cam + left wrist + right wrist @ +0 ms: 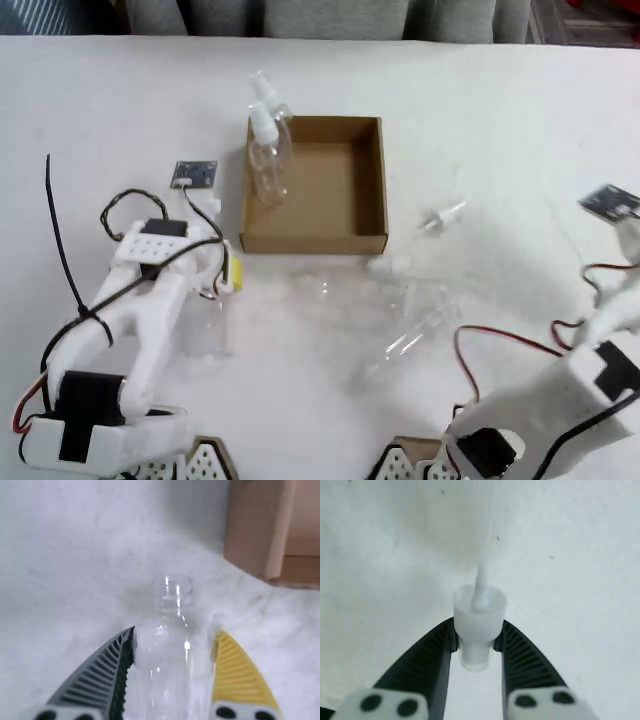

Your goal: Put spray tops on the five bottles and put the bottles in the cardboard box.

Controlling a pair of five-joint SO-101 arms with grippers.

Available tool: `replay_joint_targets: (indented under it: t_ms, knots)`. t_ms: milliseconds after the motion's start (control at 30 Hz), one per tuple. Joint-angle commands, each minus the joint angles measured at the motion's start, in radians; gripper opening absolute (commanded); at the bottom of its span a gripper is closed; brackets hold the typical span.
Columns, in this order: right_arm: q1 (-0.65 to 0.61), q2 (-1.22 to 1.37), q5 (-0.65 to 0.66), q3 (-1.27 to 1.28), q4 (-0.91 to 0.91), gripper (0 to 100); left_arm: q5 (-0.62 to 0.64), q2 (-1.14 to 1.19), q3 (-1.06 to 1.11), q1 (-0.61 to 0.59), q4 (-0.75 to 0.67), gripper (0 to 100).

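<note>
High view: my left end effector [225,280] sits just near-left of the cardboard box [315,242]. Two capped bottles [268,160] stand at its far-left corner, and a spare top [441,216] and clear bottles [412,330] lie on the counter [500,120] to the right. Left wrist: I'm pinching an open-necked bottle [175,630] that looks laid on its side. Right wrist: my right end effector [477,632] is clamped on a spray top [479,612], dip tube [482,577] pointing straight away. I reckon that tube has to go left and line up with the neck.
</note>
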Motion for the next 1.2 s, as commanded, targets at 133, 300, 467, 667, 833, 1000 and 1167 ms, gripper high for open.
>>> replay_joint_targets:
  t_ms: [133, 300, 467, 667, 833, 1000, 1167]
  knots:
    - [0.116, 0.134, 0.063, -0.137, -0.018, 33.4, -0.009, -0.041, -0.006, -0.01, -0.023, 2]
    - [0.15, 0.17, 0.015, -0.203, -0.002, 27.6, -0.009, -0.041, -0.006, -0.012, -0.023, 2]
    - [0.203, 0.17, -0.29, -0.308, 0.076, 5.0, -0.009, -0.041, -0.006, -0.012, -0.023, 2]
    - [0.271, 0.171, -0.517, -0.353, 0.214, 1.5, -0.009, -0.039, -0.006, -0.008, -0.023, 2]
    - [0.277, 0.18, -0.542, -0.327, 0.262, 1.8, -0.009, -0.039, -0.006, -0.008, -0.023, 2]
    - [0.266, 0.171, -0.568, -0.23, 0.262, 1.8, -0.009, -0.039, -0.006, -0.01, -0.023, 2]
    - [0.255, 0.17, -0.569, -0.144, 0.257, 1.8, -0.009, -0.039, -0.006, -0.012, -0.023, 2]
